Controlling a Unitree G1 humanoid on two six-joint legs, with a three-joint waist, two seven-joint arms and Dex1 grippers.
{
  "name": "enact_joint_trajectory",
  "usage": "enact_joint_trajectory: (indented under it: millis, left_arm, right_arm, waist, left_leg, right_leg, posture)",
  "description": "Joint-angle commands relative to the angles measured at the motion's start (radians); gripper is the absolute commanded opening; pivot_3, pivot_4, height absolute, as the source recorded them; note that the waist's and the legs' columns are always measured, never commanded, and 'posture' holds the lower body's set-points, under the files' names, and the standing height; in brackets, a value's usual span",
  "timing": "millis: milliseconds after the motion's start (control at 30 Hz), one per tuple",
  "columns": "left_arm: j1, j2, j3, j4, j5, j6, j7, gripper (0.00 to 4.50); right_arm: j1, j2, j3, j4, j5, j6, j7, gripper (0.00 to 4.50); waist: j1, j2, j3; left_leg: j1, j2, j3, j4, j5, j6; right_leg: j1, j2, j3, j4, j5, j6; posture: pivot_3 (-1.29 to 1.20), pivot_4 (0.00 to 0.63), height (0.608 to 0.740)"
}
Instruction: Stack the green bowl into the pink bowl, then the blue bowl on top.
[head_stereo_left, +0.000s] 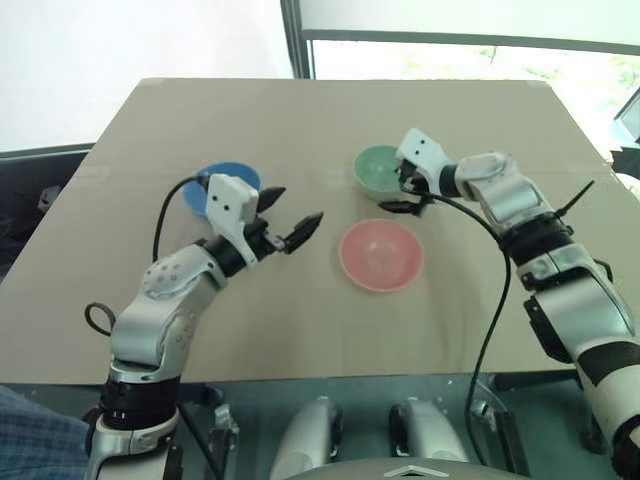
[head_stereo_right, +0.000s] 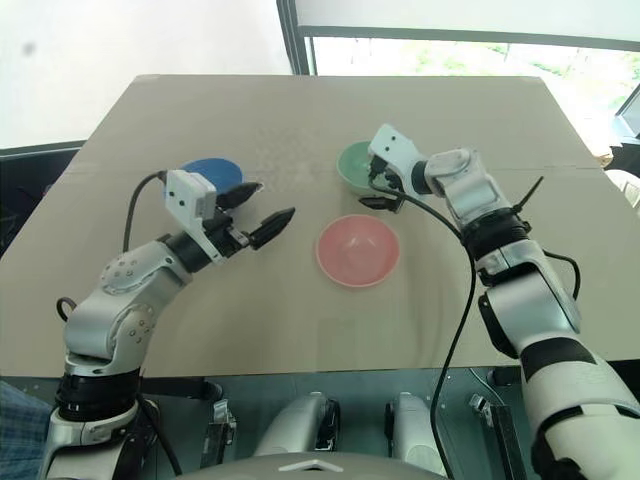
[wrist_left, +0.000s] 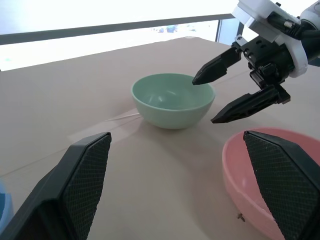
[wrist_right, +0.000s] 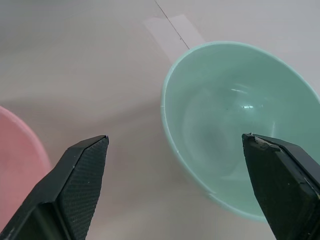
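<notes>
The green bowl (head_stereo_left: 375, 168) stands upright on the far middle of the table. My right gripper (head_stereo_left: 392, 195) is open at its near rim, with one finger over the rim and the other outside the wall; in the right wrist view the rim of the green bowl (wrist_right: 235, 125) lies between the fingers. The pink bowl (head_stereo_left: 380, 255) sits empty just in front of it. The blue bowl (head_stereo_left: 225, 178) is to the left, partly hidden behind my left gripper (head_stereo_left: 300, 203), which is open, holds nothing and points toward the green bowl (wrist_left: 170, 102).
The bowls rest on a tan table (head_stereo_left: 150, 130) with a taped seam running across it. A window frame (head_stereo_left: 295, 40) rises behind the far edge. A black cable (head_stereo_left: 495, 300) hangs from my right arm over the table's near right part.
</notes>
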Motion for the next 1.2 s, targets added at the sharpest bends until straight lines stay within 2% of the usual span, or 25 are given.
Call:
enact_joint_trajectory:
  millis: [33, 233, 267, 300, 567, 600, 900, 1000, 1100, 1200]
  left_arm:
    - [0.013, 0.005, 0.057, -0.102, -0.058, 0.019, 0.018, 4.50]
    - [0.046, 0.021, 0.108, -0.160, -0.103, 0.049, 0.032, 4.50]
    - [0.052, 0.023, 0.115, -0.164, -0.109, 0.051, 0.033, 4.50]
    - [0.058, 0.026, 0.125, -0.170, -0.116, 0.054, 0.034, 4.50]
    - [0.084, 0.040, 0.144, -0.191, -0.139, 0.050, 0.041, 4.50]
    - [0.087, 0.040, 0.144, -0.192, -0.140, 0.045, 0.039, 4.50]
    - [0.087, 0.030, 0.134, -0.182, -0.145, 0.016, 0.026, 4.50]
    - [0.090, 0.028, 0.128, -0.178, -0.149, 0.007, 0.013, 4.50]
    - [0.090, 0.027, 0.121, -0.167, -0.143, -0.006, -0.002, 4.50]
    - [0.080, 0.024, 0.106, -0.147, -0.142, -0.019, -0.026, 4.50]
  right_arm:
    - [-0.065, 0.026, -0.001, 0.149, -0.062, -0.115, -0.049, 4.49]
    - [-0.105, 0.091, 0.012, 0.312, -0.144, -0.220, -0.093, 4.49]
    - [-0.109, 0.100, 0.011, 0.329, -0.155, -0.232, -0.098, 3.97]
    - [-0.114, 0.111, 0.007, 0.343, -0.163, -0.241, -0.102, 3.75]
    - [-0.133, 0.142, -0.024, 0.384, -0.193, -0.266, -0.103, 0.31]
    - [-0.133, 0.143, -0.028, 0.385, -0.196, -0.267, -0.103, 0.05]
    - [-0.131, 0.132, -0.043, 0.378, -0.214, -0.302, -0.093, 0.05]
    - [-0.140, 0.115, -0.051, 0.326, -0.204, -0.343, -0.041, 0.05]
    - [-0.129, 0.090, -0.070, 0.211, -0.167, -0.339, 0.053, 0.05]
    - [-0.053, 0.043, -0.084, -0.053, -0.115, -0.259, 0.162, 0.05]
  waist:
    - [0.000, 0.000, 0.000]
    - [-0.003, 0.000, 0.000]
    - [-0.004, 0.000, 0.000]
    - [-0.004, 0.001, 0.000]
    - [-0.004, 0.001, 0.000]
    - [-0.005, 0.001, 0.000]
    - [-0.005, 0.001, 0.001]
    - [-0.005, 0.001, 0.001]
    - [-0.005, 0.002, 0.001]
    - [-0.003, 0.002, 0.001]
  left_leg:
    - [0.000, 0.000, 0.000, 0.000, 0.000, 0.000]
    - [0.001, 0.000, 0.000, 0.000, 0.001, -0.001]
    - [0.001, 0.000, 0.000, 0.000, 0.001, -0.002]
    - [0.001, 0.000, 0.000, 0.000, 0.001, -0.002]
    - [0.002, 0.000, -0.001, -0.001, 0.002, -0.004]
    - [0.002, 0.000, -0.001, -0.001, 0.002, -0.004]
    - [0.002, 0.000, -0.001, -0.002, 0.002, -0.005]
    - [0.002, 0.000, -0.001, -0.002, 0.002, -0.005]
    - [0.002, 0.000, -0.001, -0.002, 0.002, -0.005]
    - [0.002, 0.000, -0.002, -0.003, 0.002, -0.005]
  right_leg:
    - [0.000, 0.000, 0.000, 0.000, 0.000, 0.000]
    - [0.000, 0.000, 0.000, 0.001, 0.000, 0.000]
    - [0.000, 0.001, 0.000, 0.001, 0.000, 0.000]
    - [0.000, 0.001, 0.000, 0.002, 0.000, 0.000]
    - [0.000, 0.001, 0.000, 0.003, 0.000, 0.000]
    - [0.000, 0.001, 0.000, 0.003, 0.000, 0.000]
    - [0.000, 0.001, 0.000, 0.003, 0.000, 0.000]
    - [0.000, 0.001, 0.000, 0.003, 0.000, 0.000]
    - [0.000, 0.001, 0.000, 0.003, 0.000, 0.000]
    - [0.000, 0.001, 0.000, 0.002, 0.000, 0.000]
  posture:
    - [0.00, 0.150, 0.740]
    - [0.00, 0.150, 0.740]
    - [0.00, 0.150, 0.740]
    - [0.00, 0.150, 0.740]
    - [0.00, 0.150, 0.740]
    - [0.00, 0.150, 0.740]
    - [0.00, 0.150, 0.740]
    - [0.00, 0.150, 0.740]
    - [0.00, 0.150, 0.740]
    - [0.00, 0.150, 0.740]
